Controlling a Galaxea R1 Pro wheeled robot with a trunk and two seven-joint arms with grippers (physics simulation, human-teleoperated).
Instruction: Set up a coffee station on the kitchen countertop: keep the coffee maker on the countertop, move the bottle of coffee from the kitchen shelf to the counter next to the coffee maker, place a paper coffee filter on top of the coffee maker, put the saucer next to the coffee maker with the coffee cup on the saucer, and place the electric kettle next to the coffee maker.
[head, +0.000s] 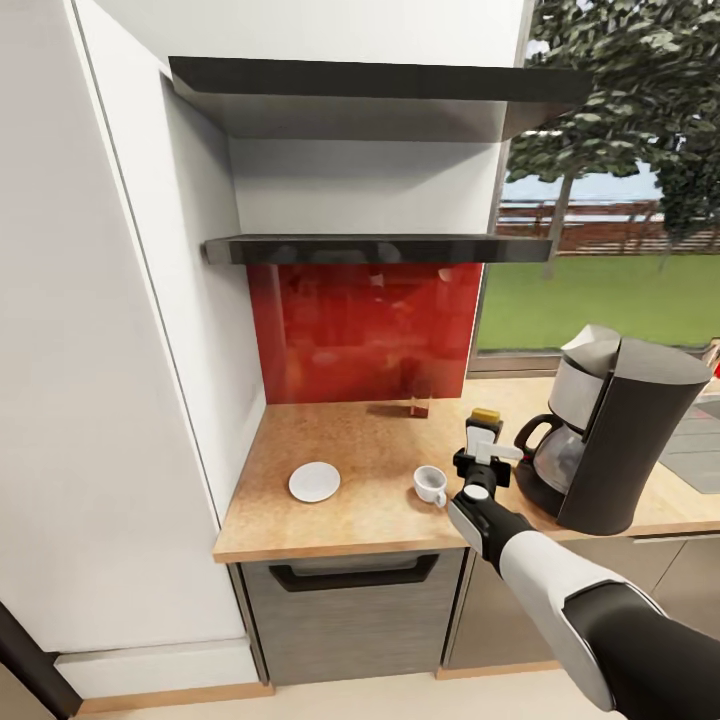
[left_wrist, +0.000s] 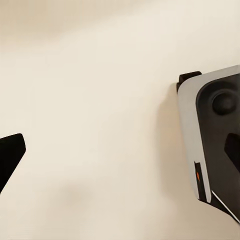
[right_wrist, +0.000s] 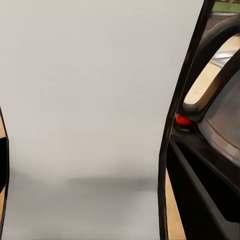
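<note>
Kitchen corner with a red backsplash (head: 365, 330), two dark shelves (head: 380, 248) above it and a window at right. The speckled tan table (head: 350, 520) carries, from left to right, the saucer (head: 314, 482), the coffee cup (head: 431, 485) well apart from it, and the coffee maker (head: 612, 440) at the right end. The bottle of coffee (head: 419, 398) is in the right gripper. The right gripper (head: 483, 445) hovers between cup and coffee maker, clamped on the bottle, its pale label beside the carafe handle. The left gripper is open and empty.
</note>
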